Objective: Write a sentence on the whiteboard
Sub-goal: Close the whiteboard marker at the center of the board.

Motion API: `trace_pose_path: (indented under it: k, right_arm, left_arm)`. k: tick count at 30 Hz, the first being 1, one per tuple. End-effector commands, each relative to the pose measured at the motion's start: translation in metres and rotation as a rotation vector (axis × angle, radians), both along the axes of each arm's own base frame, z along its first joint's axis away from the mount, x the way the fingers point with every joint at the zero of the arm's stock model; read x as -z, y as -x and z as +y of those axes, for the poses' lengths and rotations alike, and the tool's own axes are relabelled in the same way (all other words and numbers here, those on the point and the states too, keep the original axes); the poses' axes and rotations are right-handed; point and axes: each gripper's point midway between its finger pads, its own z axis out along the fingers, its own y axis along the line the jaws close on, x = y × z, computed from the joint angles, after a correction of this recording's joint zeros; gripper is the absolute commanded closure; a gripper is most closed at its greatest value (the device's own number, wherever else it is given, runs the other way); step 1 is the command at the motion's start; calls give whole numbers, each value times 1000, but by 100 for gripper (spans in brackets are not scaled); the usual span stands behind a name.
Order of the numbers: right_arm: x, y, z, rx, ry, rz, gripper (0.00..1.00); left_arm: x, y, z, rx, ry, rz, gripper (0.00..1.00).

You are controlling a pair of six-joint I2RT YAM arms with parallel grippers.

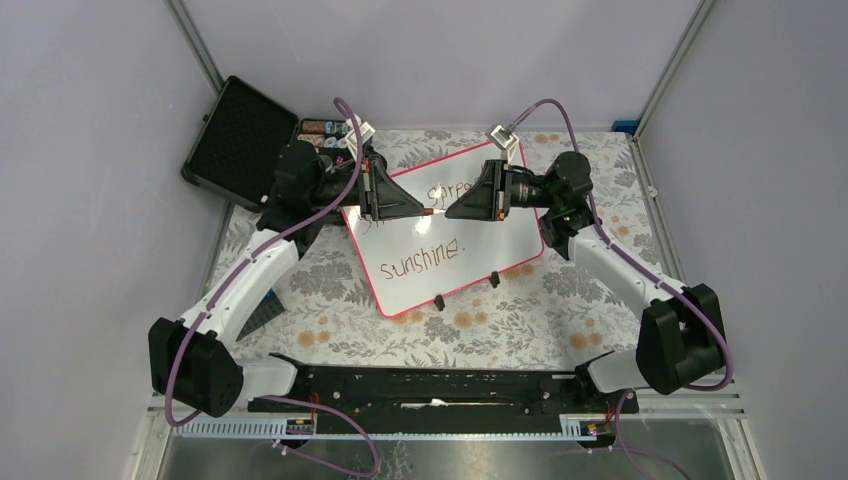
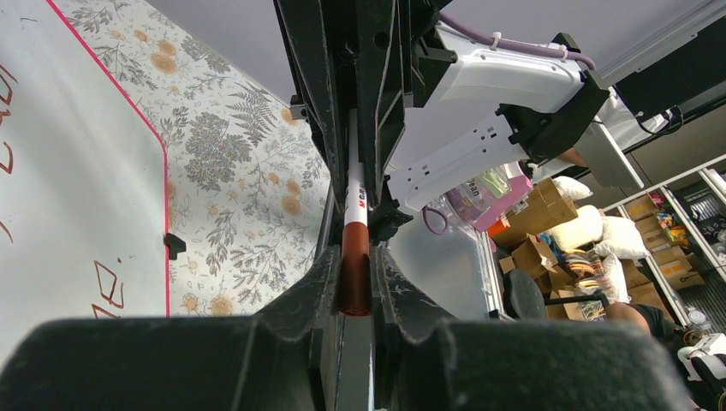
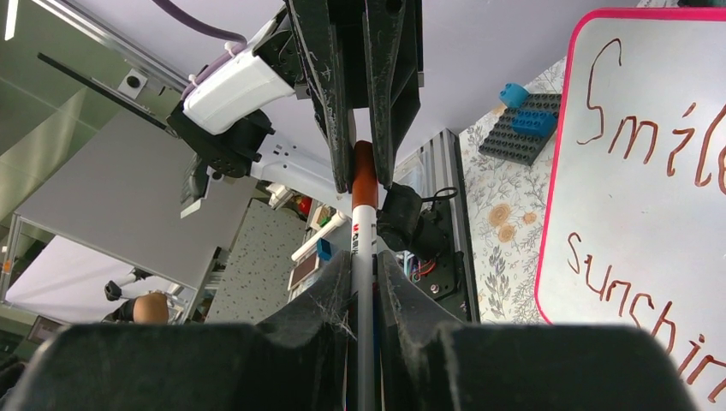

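Brown-red handwriting, the sentence (image 1: pixel 412 262), runs in two lines across the whiteboard (image 1: pixel 500 245). From overhead the lower line reads "sunshine." in full, while of the upper line only "spre" shows between the two arms. The right wrist view gives "Smile" on the upper line and "sunshin" below it, where the frame cuts it off. The whiteboard lies tilted in the middle of the overhead frame on a floral tablecloth (image 1: pixel 560 310), with a pink-red rim all round and two black clip feet on its lower edge.

Over the upper half of the whiteboard, the left gripper (image 1: pixel 425 212) and the right gripper (image 1: pixel 450 212) point tip to tip, with a marker (image 2: pixel 354 248) between them. The left gripper's jaws are closed tight on the marker's brown-red cap. The right gripper's jaws are closed tight on its white barrel. The barrel carries a small red and black logo, too small to read.

A black case (image 1: pixel 240 140) lies open at the upper left of the overhead frame. A dark block plate (image 3: pixel 522 128) with blue bricks sits at the upper right of the right wrist view, near the whiteboard's rim.
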Motion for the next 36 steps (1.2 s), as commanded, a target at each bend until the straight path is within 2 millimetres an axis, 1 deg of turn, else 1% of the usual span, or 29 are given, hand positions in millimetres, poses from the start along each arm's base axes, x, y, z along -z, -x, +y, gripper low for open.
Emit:
trace_pose_path:
  k: [1, 5, 6, 9, 11, 15, 18, 19, 23, 27, 29, 32, 36]
  right_arm:
    - [-5, 33, 25, -136, 8, -55, 100]
    - [-5, 26, 18, -111, 26, -84, 100]
    - [-6, 21, 13, -97, 30, -82, 97]
    - [-13, 1, -8, -36, 36, -87, 81]
    - [-15, -12, -27, 17, 49, -97, 67]
    - [-12, -22, -52, 71, 119, -142, 41]
    - [-5, -22, -61, 85, 179, -164, 28]
    - [0, -22, -64, 103, 224, -174, 26]
    - [19, -22, -72, 167, 459, -360, 25]
    - [32, -11, -76, 177, 632, -512, 26]
    - [38, -6, -73, 169, 710, -598, 27]
    - [43, 1, -64, 142, 778, -690, 28]
    - [47, 4, -51, 116, 818, -758, 30]
  left_arm:
    - [-16, 1, -13, -3, 33, -97, 100]
    - [-6, 2, -6, -20, -20, -117, 100]
    - [-3, 2, -4, -24, -35, -122, 100]
    - [5, 3, 3, -39, -77, -125, 100]
    - [9, 4, 8, -45, -100, -135, 100]
    - [16, 4, 15, -60, -132, -115, 100]
    - [18, 2, 16, -69, -145, -104, 100]
    - [18, 2, 15, -67, -144, -98, 100]
    - [23, 1, 15, -56, -152, -54, 100]
    - [35, -10, 16, -122, -190, 35, 100]
    - [45, -11, 16, -131, -209, 79, 100]
    - [57, -11, 15, -126, -223, 151, 100]
    - [64, -9, 13, -99, -227, 210, 100]
